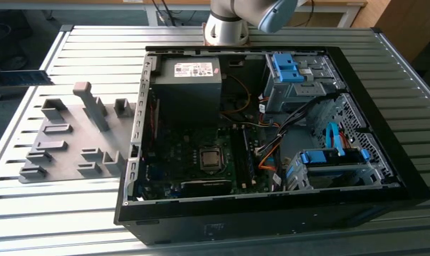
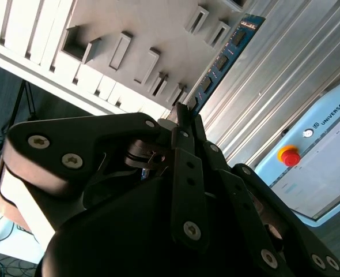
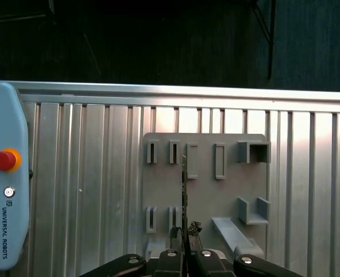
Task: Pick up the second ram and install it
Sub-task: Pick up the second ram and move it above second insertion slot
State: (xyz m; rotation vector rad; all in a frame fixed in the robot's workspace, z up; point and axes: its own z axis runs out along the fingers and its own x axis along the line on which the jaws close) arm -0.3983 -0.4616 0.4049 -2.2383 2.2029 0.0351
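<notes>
My gripper (image 3: 184, 232) is shut on the second ram (image 3: 184, 184), a thin stick seen edge-on in the first wrist view and pointing away from the fingers. The second wrist view shows its blue-green face with black chips (image 2: 222, 60) running out from the gripper (image 2: 184, 115). The stick hangs in the air above the grey holder plate (image 3: 204, 199), apart from the plate's slots. In the exterior view the open computer case (image 1: 272, 202) lies on the table, with its motherboard (image 1: 200, 160) exposed.
The grey holder plate (image 1: 65, 144) with raised blocks lies at the exterior view's left, beside the case. A teach pendant with a red stop button (image 3: 3, 160) rests on the slatted metal table (image 3: 89, 173). The arm's base (image 1: 225, 29) stands behind the case. Drive cages and cables (image 1: 321, 154) fill the case's right side.
</notes>
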